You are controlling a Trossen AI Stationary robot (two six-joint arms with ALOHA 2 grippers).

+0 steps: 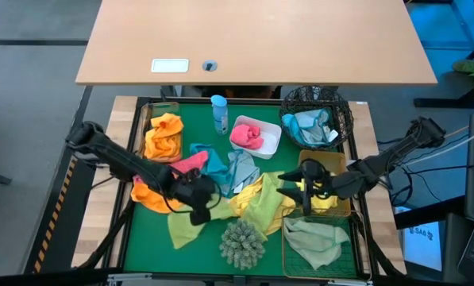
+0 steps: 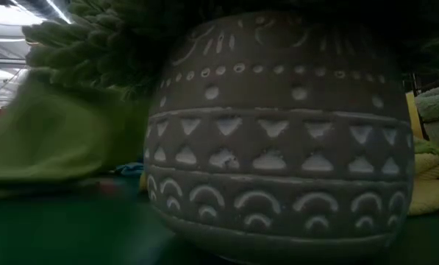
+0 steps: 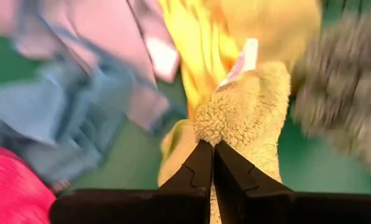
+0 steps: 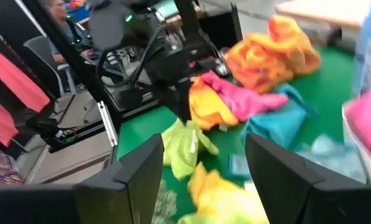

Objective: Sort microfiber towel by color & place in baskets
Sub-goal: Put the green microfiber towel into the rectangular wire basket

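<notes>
My left gripper is over the near left of the green mat, shut on a pale green microfiber towel. In the right wrist view that towel dangles under it. Loose towels lie mid-mat: pink, teal, grey, yellow, orange. My right gripper stands open beside the yellow towel, with nothing between its fingers. Baskets ring the mat: gold with orange towels, white tub with pink, black mesh with teal-grey, gold with yellow, gold with pale green. My left gripper pinches a bunched fold of the pale green towel between its two fingers. The fingers slant down from the table's left. The towel hangs slack below them; I cannot tell whether its lower end is on the mat.
A shaggy grey-green clump in a patterned grey pot stands at the mat's near edge, close to both grippers. A small blue bottle stands at the far side. A wooden desk lies beyond. A person sits off the table's left.
</notes>
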